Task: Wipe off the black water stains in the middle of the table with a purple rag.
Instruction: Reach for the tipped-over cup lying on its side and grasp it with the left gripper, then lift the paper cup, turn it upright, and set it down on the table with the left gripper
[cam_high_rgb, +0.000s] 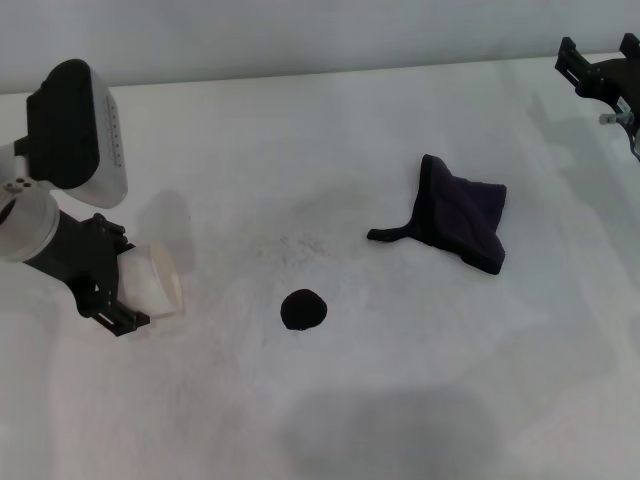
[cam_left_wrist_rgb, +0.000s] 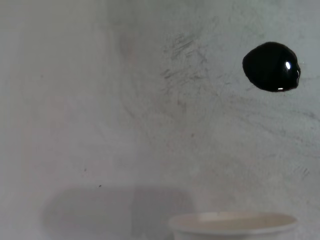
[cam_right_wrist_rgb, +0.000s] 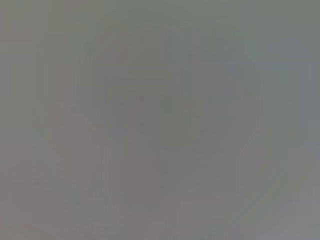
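Purple rag (cam_high_rgb: 461, 218) | well apart from left gripper (cam_high_rgb: 140, 290) | beside stain (cam_high_rgb: 303, 310)

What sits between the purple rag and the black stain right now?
Nothing but bare table with faint grey smudges: in the head view the purple rag lies apart from the black stain, untouched by either gripper.

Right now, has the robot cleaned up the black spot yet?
Not yet. The black water stain still sits whole on the table. The purple rag lies untouched beside it. The left gripper is open around a small white cup; the right gripper waits far off.
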